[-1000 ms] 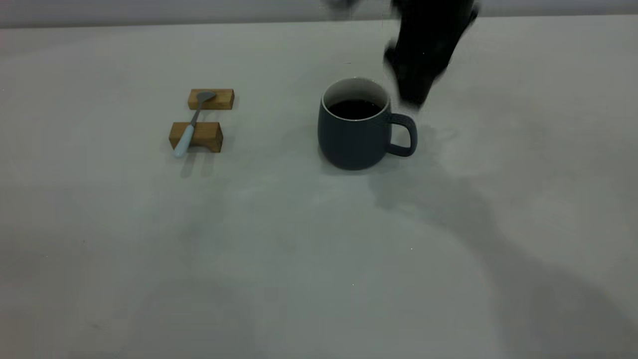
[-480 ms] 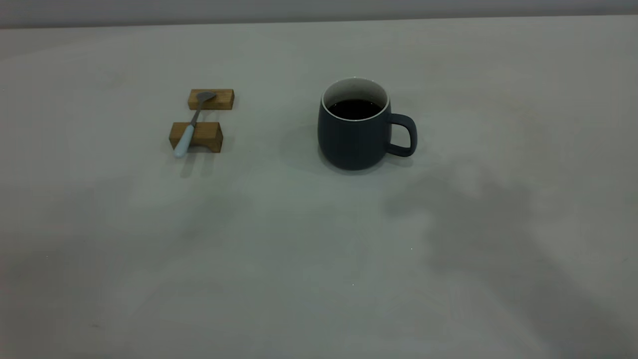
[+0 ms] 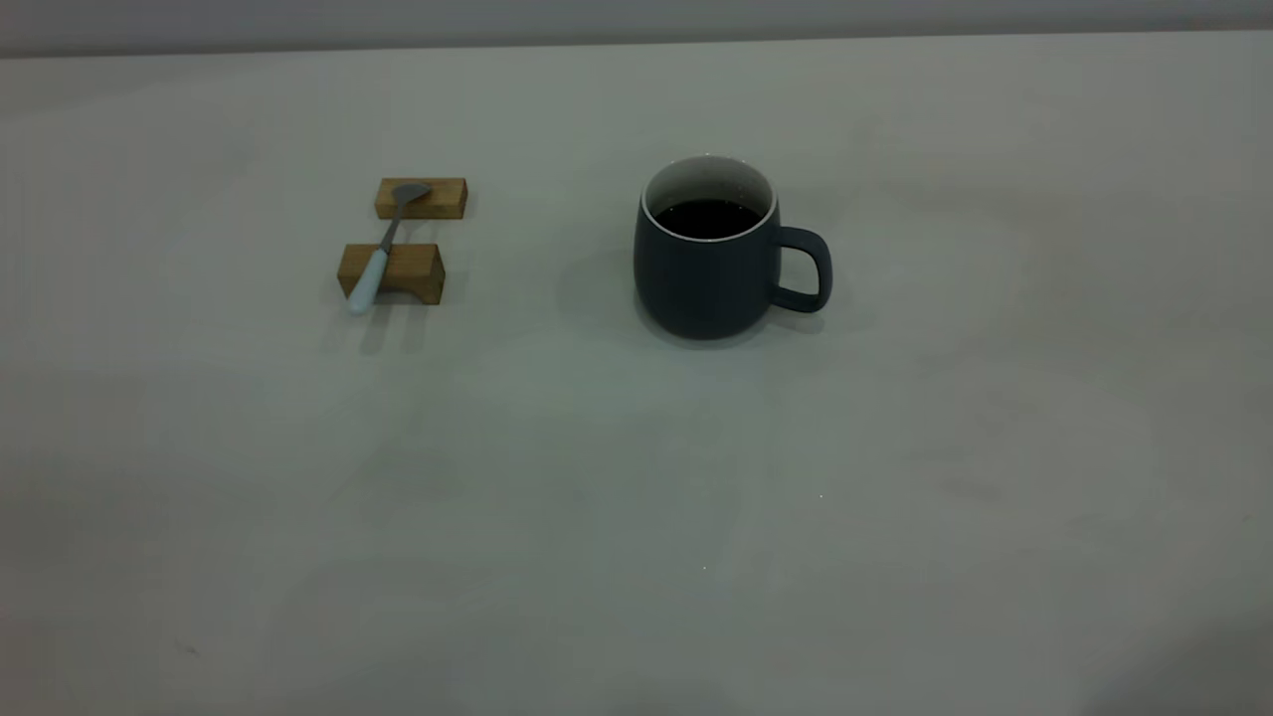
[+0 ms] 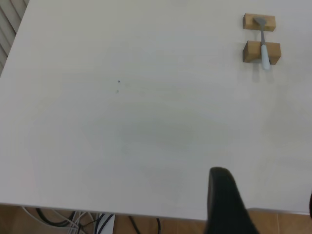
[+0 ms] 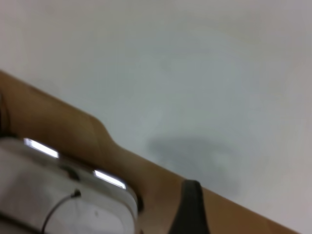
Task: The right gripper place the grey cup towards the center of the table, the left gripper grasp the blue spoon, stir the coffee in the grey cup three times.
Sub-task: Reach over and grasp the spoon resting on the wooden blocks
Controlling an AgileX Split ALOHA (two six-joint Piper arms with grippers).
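The grey cup [image 3: 704,273] stands upright near the middle of the table [image 3: 636,477], its handle pointing right, with dark coffee [image 3: 708,217] inside. To its left the blue spoon [image 3: 381,251] lies across two wooden blocks; the left wrist view also shows the spoon [image 4: 263,48]. Neither gripper appears in the exterior view. My left gripper [image 4: 265,209] hovers open over the table's edge, far from the spoon, holding nothing. In its own wrist view my right gripper [image 5: 253,214] is open and empty above another table edge; only one finger [image 5: 191,209] shows.
Two brown wooden blocks [image 3: 421,198] [image 3: 392,271] carry the spoon. Beyond the table's edge lie a wooden floor with cables [image 4: 73,219] and a white device [image 5: 63,195]. A tiny black speck [image 4: 119,82] marks the table.
The right arm, which stood just behind the cup's handle, has pulled away out of the exterior view, and its shadow has drawn back to the table's front right corner. Cup and spoon have not moved.
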